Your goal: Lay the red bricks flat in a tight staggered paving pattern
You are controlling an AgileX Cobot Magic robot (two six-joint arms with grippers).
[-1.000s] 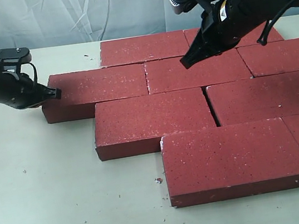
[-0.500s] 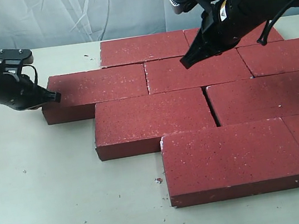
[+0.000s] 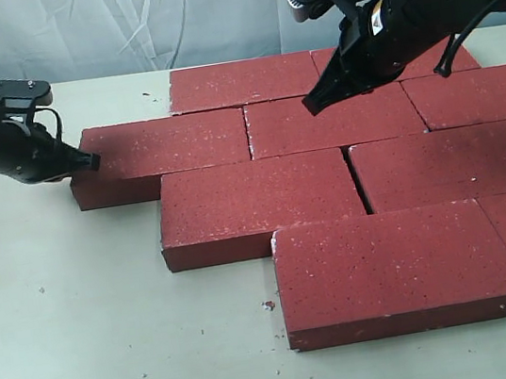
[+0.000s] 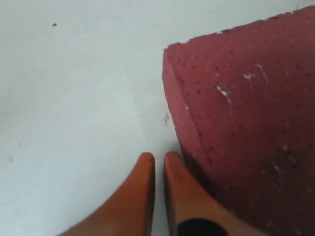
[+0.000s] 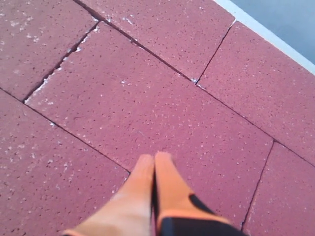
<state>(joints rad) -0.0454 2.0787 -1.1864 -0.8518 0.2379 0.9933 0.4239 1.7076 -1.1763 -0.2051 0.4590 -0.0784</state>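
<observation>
Red bricks [image 3: 260, 203]: nine dark-red blocks lie flat on the bench [image 3: 82, 320], filling its centre and right side and running off the right edge of the exterior view.
Surface: rough and speckled, and there are whitish scuffs and chipped corners along several edges.
Pattern, left to right: four staggered rows. The back row holds two, the next three, the next two and the front two, and each row in front of the three-brick one starts further right as it nears the front.
Joints: most are tight, but a thin dark gap shows between the two bricks of the third row.
Left-end brick [image 3: 165, 145]: it opens the three-brick row, and its short end face is bare towards the open bench.
Crumbs [image 3: 268, 305]: small specks lie scattered over the pale bench, in front of and to the left of the paving.
Sheet [image 3: 115, 29]: pale wrinkled fabric hangs behind the bench.
Left gripper [image 3: 92, 161]: it sits low at the end face of the left-end brick with its fingers slightly apart and holding nothing. In the wrist view [image 4: 156, 156] one finger [image 4: 177, 182] lies right against that face.
Left arm: it stretches in from the left edge, almost level with the bench.
Middle brick [image 3: 333, 120]: the second of the same row, and it lies directly under the right arm.
Right gripper [image 3: 309, 105]: its fingers are together and empty, the tip pointing down over the middle brick. The wrist view [image 5: 153, 157] shows it clear of the brick.
Right arm: it slants down from the upper right across the back row.
</observation>
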